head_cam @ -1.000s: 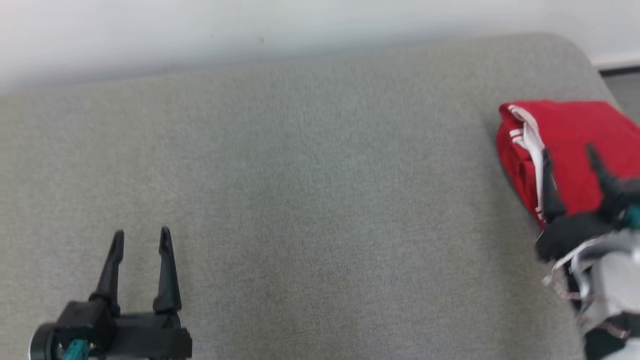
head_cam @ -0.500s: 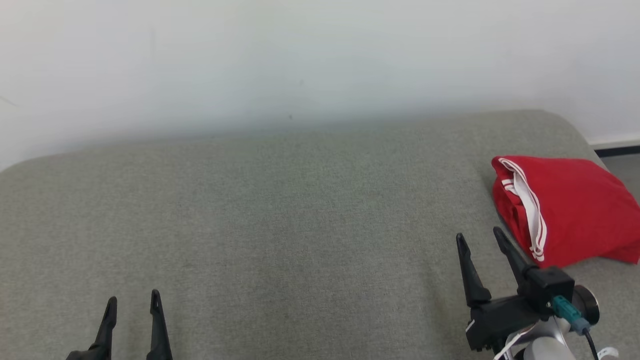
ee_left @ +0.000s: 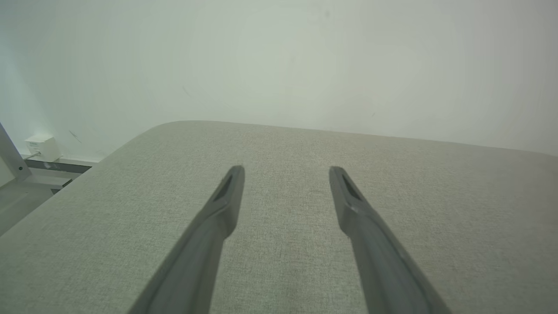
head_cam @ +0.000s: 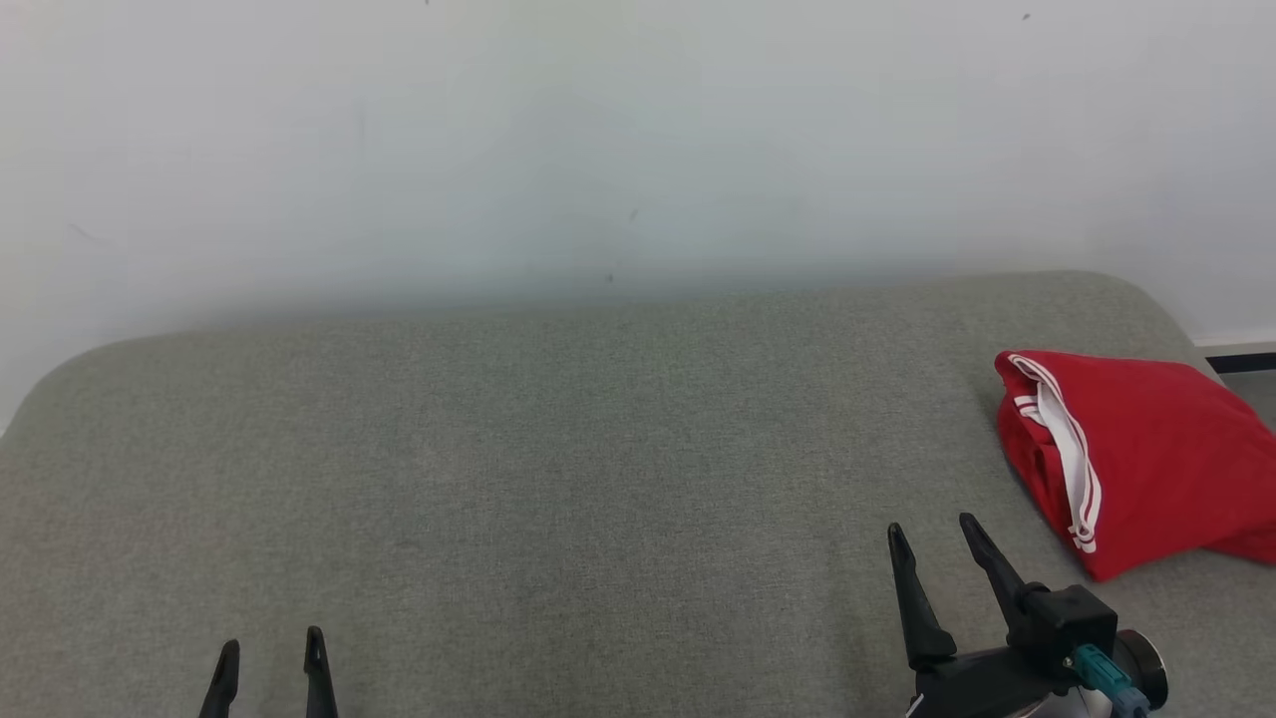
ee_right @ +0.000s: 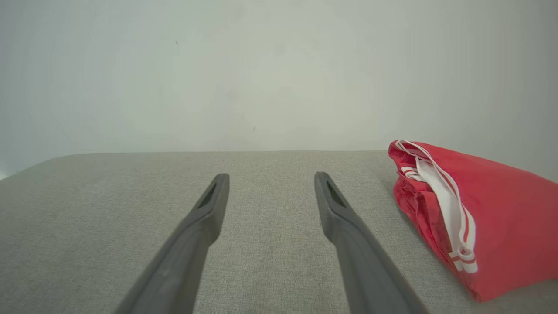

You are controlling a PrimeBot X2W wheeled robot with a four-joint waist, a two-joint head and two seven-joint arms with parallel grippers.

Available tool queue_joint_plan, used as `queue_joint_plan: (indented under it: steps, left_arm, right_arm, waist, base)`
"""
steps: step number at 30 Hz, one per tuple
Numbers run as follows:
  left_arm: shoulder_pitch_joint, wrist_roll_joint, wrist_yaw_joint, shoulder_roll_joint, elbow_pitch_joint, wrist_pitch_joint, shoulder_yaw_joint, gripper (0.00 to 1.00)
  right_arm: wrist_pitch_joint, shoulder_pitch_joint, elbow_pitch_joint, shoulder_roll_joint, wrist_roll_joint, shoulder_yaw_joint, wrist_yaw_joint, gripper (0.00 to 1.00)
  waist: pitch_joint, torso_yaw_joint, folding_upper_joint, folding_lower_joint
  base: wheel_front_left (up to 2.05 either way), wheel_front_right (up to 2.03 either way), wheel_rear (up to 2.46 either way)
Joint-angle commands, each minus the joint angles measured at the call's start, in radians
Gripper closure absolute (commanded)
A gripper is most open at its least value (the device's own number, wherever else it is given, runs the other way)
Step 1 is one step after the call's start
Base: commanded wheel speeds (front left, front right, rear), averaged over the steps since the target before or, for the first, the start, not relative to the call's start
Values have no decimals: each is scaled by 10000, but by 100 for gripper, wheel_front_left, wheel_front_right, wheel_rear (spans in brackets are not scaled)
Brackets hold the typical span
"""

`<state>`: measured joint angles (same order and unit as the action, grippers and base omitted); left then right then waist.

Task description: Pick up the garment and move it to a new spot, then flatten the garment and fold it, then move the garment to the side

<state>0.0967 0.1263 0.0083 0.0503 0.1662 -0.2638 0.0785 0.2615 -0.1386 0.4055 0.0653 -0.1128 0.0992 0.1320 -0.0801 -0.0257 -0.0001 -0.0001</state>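
Observation:
The garment (head_cam: 1136, 454) is red with white striped trim, folded into a compact bundle at the right end of the grey cushioned surface (head_cam: 558, 479). In the right wrist view the garment (ee_right: 484, 218) lies to the right of the fingers, apart from them. My right gripper (head_cam: 932, 538) stands open and empty, a short way to the left of and nearer than the garment. My left gripper (head_cam: 269, 653) shows its fingertips at the bottom left, open with nothing between them. Bare grey fabric lies between the fingers (ee_left: 226, 196) in the left wrist view.
A pale wall (head_cam: 598, 140) rises directly behind the surface. The surface's rounded corners fall away at far left and far right. In the left wrist view a small white box (ee_left: 41, 147) sits by the wall on the floor, beyond the left edge.
The head camera has tilted up, so the wall takes more of the picture. My right gripper has drawn back off the garment to its left and nearer side. The garment stays folded in place.

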Motion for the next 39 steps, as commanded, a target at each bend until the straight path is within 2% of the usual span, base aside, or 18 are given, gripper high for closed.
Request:
queue_joint_plan:
  steps: [1, 17, 39]
  left_arm:
    - [116, 75, 19, 6, 9, 0, -24, 0]
    - [35, 215, 22, 5, -71, 0, -152, 0]
    - [51, 222, 65, 5, 2, 0, -152, 0]
  right_arm:
    - [42, 190, -11, -59, 73, -66, -32, 0]
    - [41, 580, -180, -155, 268, -419, -32, 0]
    - [42, 456, -131, -157, 68, -312, -33, 0]
  waist:
    - [-19, -37, 1, 1]
    - [61, -163, 1, 1]
    - [165, -132, 1, 1]
  base:
    - [0, 0, 0]
    - [0, 0, 0]
    - [0, 0, 0]
